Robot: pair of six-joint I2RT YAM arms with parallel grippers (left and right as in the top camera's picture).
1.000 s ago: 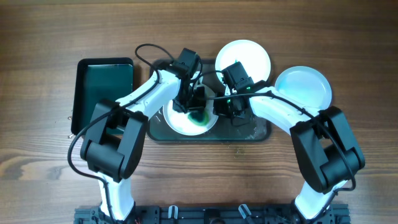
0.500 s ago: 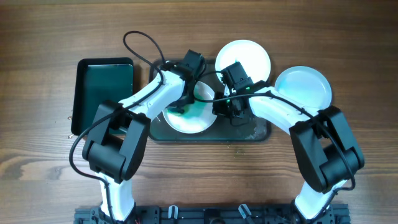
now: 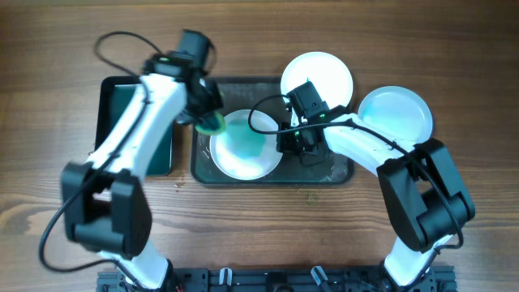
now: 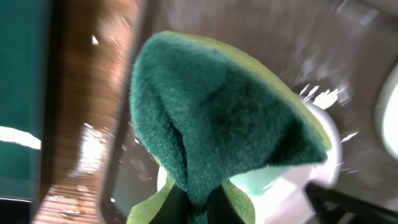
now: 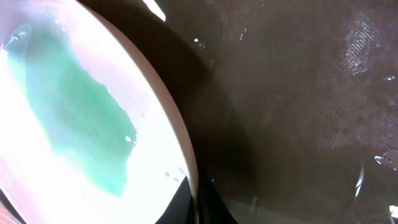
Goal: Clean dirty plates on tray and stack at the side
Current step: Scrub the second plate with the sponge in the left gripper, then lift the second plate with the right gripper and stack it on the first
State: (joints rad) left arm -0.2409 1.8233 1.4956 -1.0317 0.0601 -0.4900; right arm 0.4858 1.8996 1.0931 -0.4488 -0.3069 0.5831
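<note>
A white plate (image 3: 238, 160) with a wide pale teal smear (image 3: 253, 143) lies on the dark tray (image 3: 324, 172). My right gripper (image 3: 290, 139) is shut on this plate's right rim. In the right wrist view it (image 5: 200, 202) pinches the rim, with the plate (image 5: 143, 162) and smear (image 5: 74, 118) to the left. My left gripper (image 3: 204, 113) is shut on a green sponge (image 3: 212, 124) held above the tray's left end, beside the plate. The left wrist view shows the sponge (image 4: 217, 118) folded in that gripper (image 4: 200, 208). Two clean-looking plates lie at the back (image 3: 317, 75) and on the table to the right (image 3: 395, 113).
A smaller dark green sponge tray (image 3: 117, 113) sits to the left of the main tray, partly under my left arm; it also shows in the left wrist view (image 4: 22, 74). Wet streaks mark the main tray's floor (image 5: 298, 93). Wooden table surrounds everything.
My left gripper lifted the sponge off the plate and swung up and left to the tray's left end. The smear is now spread thin and pale. The right arm held still.
</note>
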